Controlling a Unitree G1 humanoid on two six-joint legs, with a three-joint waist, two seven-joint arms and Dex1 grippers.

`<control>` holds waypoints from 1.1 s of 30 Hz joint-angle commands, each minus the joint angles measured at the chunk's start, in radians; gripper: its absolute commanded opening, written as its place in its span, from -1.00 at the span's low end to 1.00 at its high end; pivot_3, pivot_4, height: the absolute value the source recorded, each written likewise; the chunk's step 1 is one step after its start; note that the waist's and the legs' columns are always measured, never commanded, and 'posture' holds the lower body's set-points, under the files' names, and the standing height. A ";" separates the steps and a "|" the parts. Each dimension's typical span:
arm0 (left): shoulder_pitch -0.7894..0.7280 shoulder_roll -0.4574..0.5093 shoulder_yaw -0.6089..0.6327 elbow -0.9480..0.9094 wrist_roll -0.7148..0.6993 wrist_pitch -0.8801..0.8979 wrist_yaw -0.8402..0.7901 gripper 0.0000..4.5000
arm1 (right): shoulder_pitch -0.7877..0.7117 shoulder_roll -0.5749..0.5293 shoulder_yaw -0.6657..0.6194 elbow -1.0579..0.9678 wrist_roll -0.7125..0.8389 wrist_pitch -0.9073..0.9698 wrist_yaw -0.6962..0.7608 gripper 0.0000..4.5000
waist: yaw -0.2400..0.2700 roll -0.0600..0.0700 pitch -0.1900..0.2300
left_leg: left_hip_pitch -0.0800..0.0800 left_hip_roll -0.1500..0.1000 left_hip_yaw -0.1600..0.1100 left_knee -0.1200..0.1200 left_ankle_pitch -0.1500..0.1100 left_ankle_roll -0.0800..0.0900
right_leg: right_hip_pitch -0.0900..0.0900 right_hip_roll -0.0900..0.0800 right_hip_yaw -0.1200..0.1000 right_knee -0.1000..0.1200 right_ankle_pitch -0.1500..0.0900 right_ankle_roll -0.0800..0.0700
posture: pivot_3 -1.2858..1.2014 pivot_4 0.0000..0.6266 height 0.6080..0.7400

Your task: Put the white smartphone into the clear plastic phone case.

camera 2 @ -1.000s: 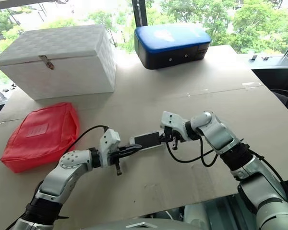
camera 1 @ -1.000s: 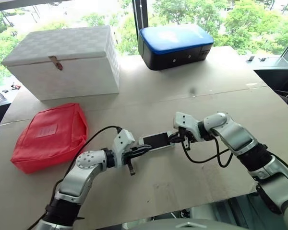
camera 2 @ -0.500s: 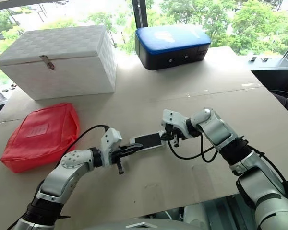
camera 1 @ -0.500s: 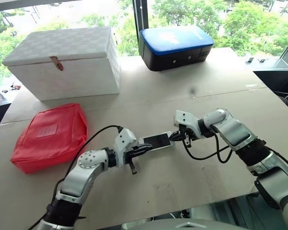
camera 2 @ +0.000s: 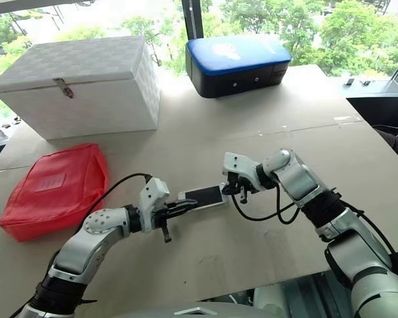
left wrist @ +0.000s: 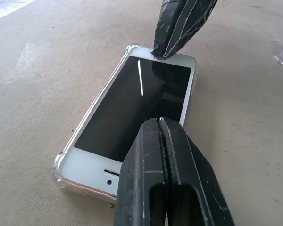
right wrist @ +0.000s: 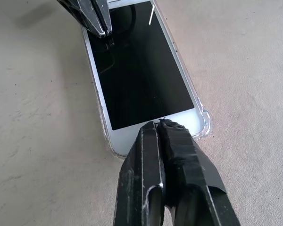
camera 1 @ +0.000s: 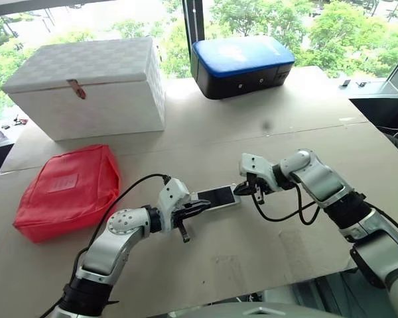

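Observation:
The white smartphone (left wrist: 132, 108) lies screen up on the cardboard-covered table (camera 1: 265, 238), between my two arms. It sits inside the clear plastic phone case (left wrist: 59, 163), whose see-through rim and bumper corners show around it (right wrist: 205, 123). My left gripper (left wrist: 161, 123) is shut, and its tips rest over the earpiece end of the screen. My right gripper (right wrist: 159, 124) is also shut. Its tips touch the white bezel at the opposite end of the phone. From the head, both grippers (camera 1: 200, 207) (camera 1: 239, 191) meet the phone (camera 1: 216, 197) from either side.
A red pouch (camera 1: 69, 189) lies to the left, with a white lidded box (camera 1: 89, 86) behind it. A blue and black case (camera 1: 242, 65) stands at the back centre. Black cables loop beside both wrists. The table's front edge runs just under my arms.

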 commanded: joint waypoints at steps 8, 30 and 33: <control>0.023 0.010 0.007 -0.041 0.003 0.013 0.016 -0.99 | 0.164 -0.011 0.306 0.176 -0.229 0.008 0.038 -1.00 | -0.005 0.000 -0.006 | 0.011 0.000 0.000 -0.009 -0.001 -0.002 | 0.010 -0.001 -0.003 -0.008 -0.001 0.001 | 0.03 -0.52 1.00; 0.096 0.028 0.038 -0.193 -0.042 0.125 0.066 -0.99 | 0.327 0.019 0.444 0.307 -0.439 -0.101 0.088 -1.00 | -0.026 0.008 -0.040 | 0.046 0.000 -0.003 -0.024 -0.023 -0.005 | 0.044 -0.004 -0.003 -0.009 -0.034 0.033 | 0.03 -0.52 1.00; 0.089 0.027 0.041 -0.185 -0.041 0.124 0.069 -0.99 | 0.327 0.033 0.427 0.366 -0.469 -0.140 0.081 -1.00 | -0.030 0.009 -0.041 | 0.052 0.000 -0.002 -0.026 -0.027 -0.006 | 0.047 -0.004 -0.003 -0.009 -0.035 0.034 | 0.03 -0.52 1.00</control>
